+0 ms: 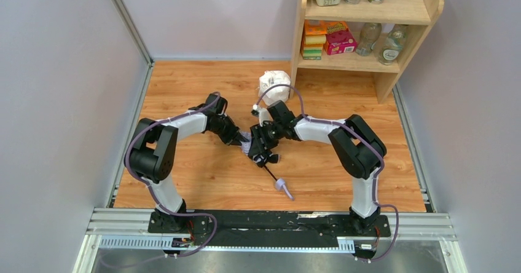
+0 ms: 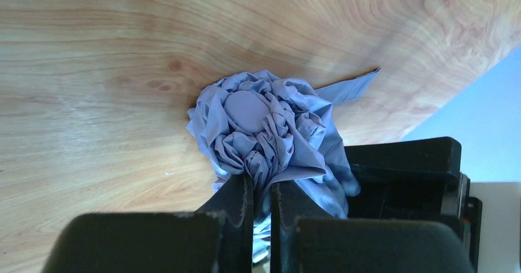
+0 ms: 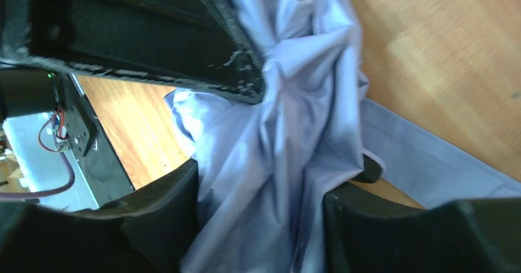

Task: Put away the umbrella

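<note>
Umbrella (image 2: 258,125) canopy: left jaws pinch fold, right jaws apart around it.

A robot lab cell; plain grey walls (image 1: 61,70) box in a wood tabletop (image 1: 203,181); metal rails (image 1: 117,224) at its near edge carry a left arm (image 1: 161,147) and a right arm (image 1: 356,144); a shelf (image 1: 408,5) of groceries (image 1: 329,39) fills the far right corner.

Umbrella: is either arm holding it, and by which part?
The left gripper, jaws shut, pinches the umbrella by bunched canopy folds beside its top cap. The right gripper straddles the canopy, jaws apart; grip cannot be told.
</note>
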`<action>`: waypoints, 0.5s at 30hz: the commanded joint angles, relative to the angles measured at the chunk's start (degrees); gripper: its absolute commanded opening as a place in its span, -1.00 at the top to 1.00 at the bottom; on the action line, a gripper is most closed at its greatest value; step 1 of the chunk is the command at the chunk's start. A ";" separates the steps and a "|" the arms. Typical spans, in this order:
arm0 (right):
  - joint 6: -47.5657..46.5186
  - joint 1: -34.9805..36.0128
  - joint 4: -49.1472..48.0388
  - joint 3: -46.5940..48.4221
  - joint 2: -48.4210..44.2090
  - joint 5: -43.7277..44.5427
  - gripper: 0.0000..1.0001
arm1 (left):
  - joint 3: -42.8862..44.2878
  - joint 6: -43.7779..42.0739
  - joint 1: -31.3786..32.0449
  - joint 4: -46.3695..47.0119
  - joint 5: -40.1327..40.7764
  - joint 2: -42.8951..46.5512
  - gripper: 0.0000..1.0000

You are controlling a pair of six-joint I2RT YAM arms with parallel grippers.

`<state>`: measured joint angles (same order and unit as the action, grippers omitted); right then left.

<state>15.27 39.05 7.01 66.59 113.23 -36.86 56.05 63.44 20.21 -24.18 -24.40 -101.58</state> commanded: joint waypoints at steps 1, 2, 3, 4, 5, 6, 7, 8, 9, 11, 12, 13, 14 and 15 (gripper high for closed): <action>-7.35 3.31 16.72 -1.29 -3.87 20.93 -0.37 | -7.01 -7.98 2.64 -12.64 12.54 -9.95 1.00; -7.88 4.79 16.81 -1.02 -6.24 23.48 -0.56 | -7.01 -7.98 2.64 -12.82 12.89 -9.95 1.00; -8.32 6.29 16.47 -0.85 -8.88 27.07 -0.77 | -7.10 -7.89 2.64 -12.99 12.80 -9.95 1.00; -10.15 10.31 15.07 -0.50 -12.73 34.68 -0.98 | -7.45 -7.72 2.64 -12.99 12.63 -9.43 1.00; -10.69 11.65 14.27 -0.32 -13.38 36.84 -1.00 | -7.45 -7.63 2.64 -13.08 12.63 -9.34 1.00; -10.87 12.97 13.57 0.20 -13.30 41.65 -1.00 | -7.54 -7.54 2.64 -13.08 12.89 -9.08 1.00; -10.87 14.11 13.13 0.73 -12.69 44.39 -1.00 | -7.45 -7.45 2.64 -13.34 12.80 -8.99 1.00; -10.96 15.08 12.77 1.35 -11.64 47.29 -1.00 | -7.54 -7.37 2.64 -13.34 12.80 -8.81 1.00; -11.05 16.40 11.90 1.87 -10.67 49.93 -1.00 | -7.54 -7.19 2.64 -13.52 12.71 -8.72 1.00; -11.66 19.04 8.92 1.97 -8.83 56.43 -1.00 | -7.62 -7.19 2.64 -14.05 12.89 -8.37 1.00; -11.49 20.09 8.29 3.01 -7.34 58.81 -1.00 | -7.62 -7.10 2.64 -14.31 13.06 -8.20 1.00; -11.05 20.80 8.20 4.24 -5.84 60.92 -1.00 | -7.54 -6.93 2.64 -14.49 13.15 -8.20 1.00; -10.61 21.33 8.11 5.12 -4.70 61.64 -1.00 | -7.54 -6.75 2.64 -14.49 13.07 -8.28 1.00; -9.83 21.59 8.20 5.91 -3.12 63.04 -0.99 | -7.54 -6.58 2.64 -14.49 12.98 -8.20 1.00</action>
<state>5.61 59.20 18.57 68.40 105.51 13.26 55.88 62.06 21.15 -23.05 -28.64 -102.80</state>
